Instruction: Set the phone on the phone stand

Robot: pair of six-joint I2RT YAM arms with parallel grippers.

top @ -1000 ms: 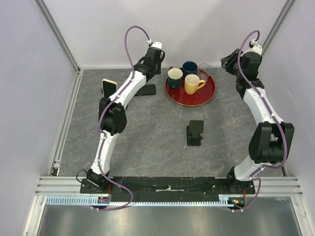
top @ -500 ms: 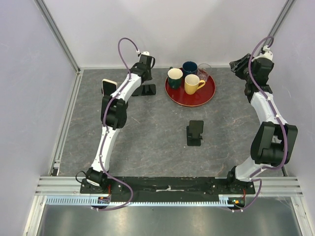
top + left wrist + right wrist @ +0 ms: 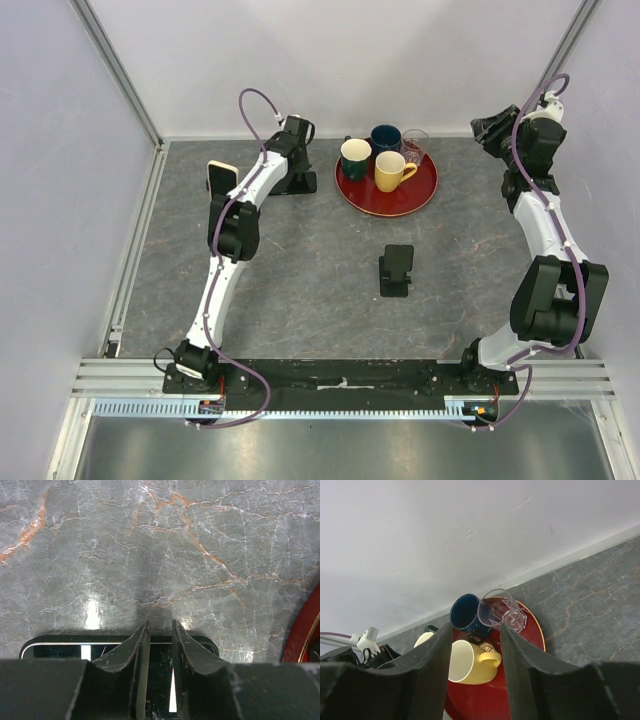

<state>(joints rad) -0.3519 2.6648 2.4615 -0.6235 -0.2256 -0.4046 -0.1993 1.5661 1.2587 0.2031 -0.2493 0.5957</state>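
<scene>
A black phone (image 3: 303, 184) lies flat on the grey marble table at the back, left of the red tray. My left gripper (image 3: 293, 170) hangs right over it. In the left wrist view the phone (image 3: 55, 651) runs across the bottom, and my left gripper (image 3: 160, 626) stands over its far long edge with only a narrow gap between the jaws, holding nothing. The black phone stand (image 3: 397, 270) stands empty mid-table. My right gripper (image 3: 486, 127) is open and empty, raised at the back right; its wrist view (image 3: 476, 627) looks toward the tray.
A red tray (image 3: 425, 196) at the back holds a green mug (image 3: 355, 157), a blue mug (image 3: 385, 137), a yellow mug (image 3: 392, 171) and a clear glass (image 3: 414, 143). A cream-edged phone (image 3: 221, 177) stands at the back left. Walls enclose the back and sides.
My left gripper has moved down and a little left onto the black phone. My right gripper has swung further right, away from the tray.
</scene>
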